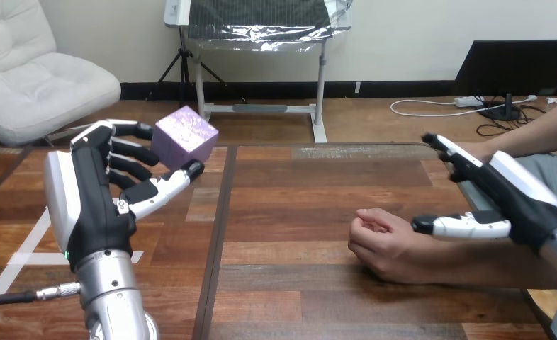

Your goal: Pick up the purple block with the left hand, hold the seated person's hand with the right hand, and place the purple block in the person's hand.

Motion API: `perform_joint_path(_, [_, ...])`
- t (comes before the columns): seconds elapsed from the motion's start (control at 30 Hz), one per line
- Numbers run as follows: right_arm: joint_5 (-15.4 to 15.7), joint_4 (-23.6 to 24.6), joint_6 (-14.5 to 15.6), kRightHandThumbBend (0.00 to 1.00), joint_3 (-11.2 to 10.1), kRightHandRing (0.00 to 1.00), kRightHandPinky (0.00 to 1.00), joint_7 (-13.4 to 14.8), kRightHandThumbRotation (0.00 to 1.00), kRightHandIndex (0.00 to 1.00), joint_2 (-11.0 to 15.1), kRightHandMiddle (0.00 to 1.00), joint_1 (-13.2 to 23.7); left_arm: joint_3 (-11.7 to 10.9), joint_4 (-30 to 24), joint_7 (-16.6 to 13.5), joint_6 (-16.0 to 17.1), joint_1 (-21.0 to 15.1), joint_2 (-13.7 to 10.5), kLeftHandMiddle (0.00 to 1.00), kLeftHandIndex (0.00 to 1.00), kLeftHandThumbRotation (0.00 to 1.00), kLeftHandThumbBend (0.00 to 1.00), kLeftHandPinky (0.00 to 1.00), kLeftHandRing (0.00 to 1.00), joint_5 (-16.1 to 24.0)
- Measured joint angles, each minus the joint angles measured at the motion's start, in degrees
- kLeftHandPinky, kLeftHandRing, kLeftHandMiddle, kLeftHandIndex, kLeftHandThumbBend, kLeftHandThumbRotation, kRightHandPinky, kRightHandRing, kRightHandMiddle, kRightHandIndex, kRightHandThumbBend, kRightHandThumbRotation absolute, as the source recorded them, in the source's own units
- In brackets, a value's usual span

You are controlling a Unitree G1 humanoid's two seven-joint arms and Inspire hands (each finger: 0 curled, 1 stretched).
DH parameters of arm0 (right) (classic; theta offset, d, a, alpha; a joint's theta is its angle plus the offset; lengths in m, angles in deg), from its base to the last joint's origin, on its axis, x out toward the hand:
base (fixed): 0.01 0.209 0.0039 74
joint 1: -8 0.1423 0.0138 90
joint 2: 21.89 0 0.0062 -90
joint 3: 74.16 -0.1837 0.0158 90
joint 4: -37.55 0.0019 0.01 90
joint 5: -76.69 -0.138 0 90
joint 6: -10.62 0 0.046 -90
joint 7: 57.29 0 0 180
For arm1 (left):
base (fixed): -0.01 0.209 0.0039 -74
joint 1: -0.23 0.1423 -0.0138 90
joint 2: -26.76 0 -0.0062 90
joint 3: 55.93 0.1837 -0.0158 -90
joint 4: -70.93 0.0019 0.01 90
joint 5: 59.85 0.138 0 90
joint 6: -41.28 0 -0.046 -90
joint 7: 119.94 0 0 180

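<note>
Purple block (185,134) is up off the table (297,184), pinched between the thumb and fingers of my left hand (95,191), out on the far left. So the pick-up looks done. My right hand (506,195) is spread, thumb just beside the person's wrist, fingers straight, wrapped round nothing: no hold yet. The person's hand (375,237) lies loosely curled on the wood, well right of the block. Left to do: take that hand, carry the block across, set it in.
</note>
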Motion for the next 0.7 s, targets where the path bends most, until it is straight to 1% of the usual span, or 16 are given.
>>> perform_joint_path(0.07, [0.96, -0.84, 0.01, 1.0, 0.67, 0.96, 0.93, 0.64, 0.63, 1.0, 0.69, 0.98, 0.56, -0.07, -0.66, 0.11, 0.0, 0.18, 0.13, 0.39, 0.43, 0.0, 0.65, 0.25, 0.33, 0.02])
perform_joint_path(0.3, [3.93, -3.28, 0.01, 1.0, 2.52, 0.96, 0.95, 2.24, 0.61, 1.0, 2.87, 0.97, 1.84, -0.14, -2.48, 0.14, 0.5, 0.76, 0.37, 0.38, 0.42, 0.0, 0.66, 0.25, 0.33, 0.35])
perform_joint_path(0.43, [5.04, -4.22, 0.0, 1.0, 3.74, 0.96, 0.97, 2.53, 0.61, 0.99, 4.02, 0.97, 2.44, -0.26, -3.35, 0.23, 0.75, 1.13, 0.64, 0.38, 0.42, 0.0, 0.66, 0.25, 0.33, 0.38])
perform_joint_path(0.7, [5.48, -5.4, -0.01, 1.0, 5.68, 0.95, 0.98, 2.22, 0.61, 0.98, 5.52, 0.96, 3.5, -0.68, -4.62, 0.69, 0.87, 1.81, 1.39, 0.38, 0.42, 0.0, 0.65, 0.24, 0.33, 0.61])
